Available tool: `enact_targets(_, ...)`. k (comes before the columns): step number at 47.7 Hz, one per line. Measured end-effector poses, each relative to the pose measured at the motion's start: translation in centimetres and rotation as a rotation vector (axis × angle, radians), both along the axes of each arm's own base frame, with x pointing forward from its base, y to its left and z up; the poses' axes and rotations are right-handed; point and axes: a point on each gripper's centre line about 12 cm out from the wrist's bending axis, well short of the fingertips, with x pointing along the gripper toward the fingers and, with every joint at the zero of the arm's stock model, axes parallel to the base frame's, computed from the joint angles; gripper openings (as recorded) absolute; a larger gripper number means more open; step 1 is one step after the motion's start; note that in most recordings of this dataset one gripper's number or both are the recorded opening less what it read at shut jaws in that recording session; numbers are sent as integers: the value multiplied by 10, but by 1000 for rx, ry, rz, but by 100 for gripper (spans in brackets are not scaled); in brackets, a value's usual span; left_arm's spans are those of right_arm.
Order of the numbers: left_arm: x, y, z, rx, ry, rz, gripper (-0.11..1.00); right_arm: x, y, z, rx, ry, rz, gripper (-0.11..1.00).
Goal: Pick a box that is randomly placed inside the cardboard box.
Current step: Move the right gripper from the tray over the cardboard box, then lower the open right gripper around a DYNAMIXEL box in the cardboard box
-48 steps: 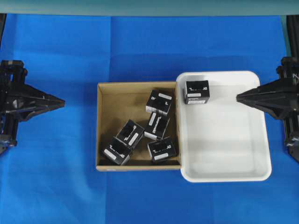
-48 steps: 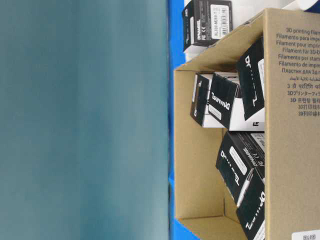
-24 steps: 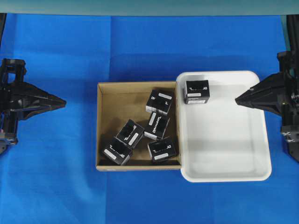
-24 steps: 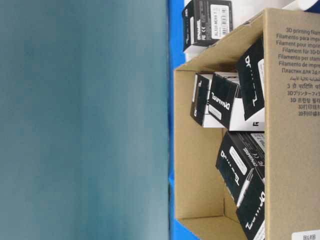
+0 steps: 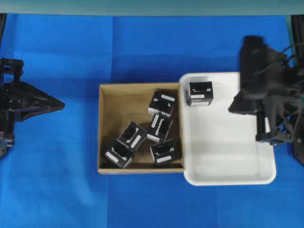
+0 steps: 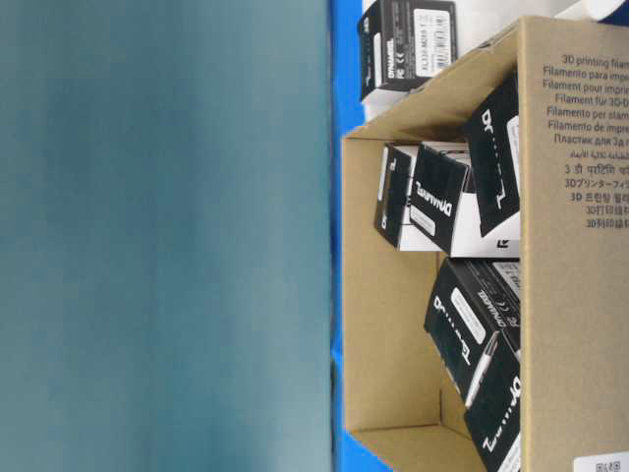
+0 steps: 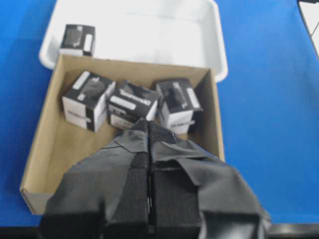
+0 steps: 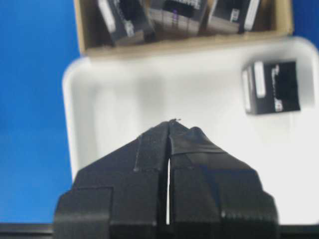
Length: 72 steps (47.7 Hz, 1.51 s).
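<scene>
The brown cardboard box [image 5: 110, 114] sits mid-table and holds several small black boxes with white labels, among them one at the top [image 5: 161, 103] and one at the lower left [image 5: 118, 153]. They also show in the left wrist view [image 7: 87, 99] and the table-level view [image 6: 437, 197]. My left gripper [image 5: 61, 103] is shut and empty, left of the cardboard box; its fingertips [image 7: 148, 122] point at the box. My right gripper [image 5: 231, 108] is shut and empty, raised over the right part of the white tray [image 5: 228, 156]; in its wrist view [image 8: 170, 122] it hangs above the tray.
One more black box [image 5: 200, 93] lies in the tray's top left corner, also in the right wrist view [image 8: 271, 87]. The tray touches the cardboard box's right wall. A blue cloth [image 5: 57, 180] covers the table.
My right arm has turned its gripper down and swung left, so it now hangs over the tray instead of beside it. The left arm has barely moved. No box has moved.
</scene>
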Motion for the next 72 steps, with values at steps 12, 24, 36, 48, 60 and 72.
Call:
enact_targets(12, 0, 0, 1, -1, 0, -1, -7, 32, -4, -8, -14, 105, 34, -1)
enact_targets(24, 1, -4, 2, -1, 0, -16, -7, 59, -15, -16, -21, 174, 28, -1)
enact_targets(36, 1, -4, 2, -10, 0, -15, -7, 90, 7, -45, -63, 234, 190, -1)
enact_targets(48, 1, -4, 1, -25, 3, -11, -7, 113, 37, -78, -96, 255, 324, -1)
enact_targets(60, 1, -4, 1, -27, 4, -12, -7, 120, 42, -91, -111, 260, 375, -1)
enact_targets(72, 1, -4, 1, -27, 4, -10, -7, 127, 45, -100, -130, 235, 413, 3)
